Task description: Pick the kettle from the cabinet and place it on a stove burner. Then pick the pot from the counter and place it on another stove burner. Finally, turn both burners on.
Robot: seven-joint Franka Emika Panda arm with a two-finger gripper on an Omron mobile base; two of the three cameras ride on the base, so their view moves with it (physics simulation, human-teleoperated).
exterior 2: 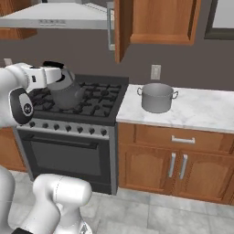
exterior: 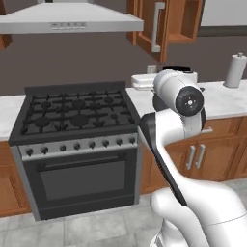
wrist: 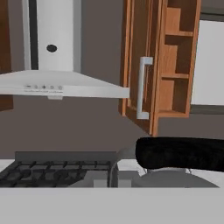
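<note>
In the right base view, at the left of the frame, the end effector (exterior 2: 58,73) is closed on the black handle of the kettle (exterior 2: 65,93) and holds it in front of the right edge of the stove (exterior 2: 73,119). I judge the kettle could swing or slip from this narrow grip, or land tilted across a grate, if it goes down too fast. In the middle of the frame the cabinet (exterior 2: 153,20) stands open; I cannot see anything inside. More to the right, the pot (exterior 2: 157,97) waits on the counter (exterior 2: 201,109), without lid, and its inside is not visible.
</note>
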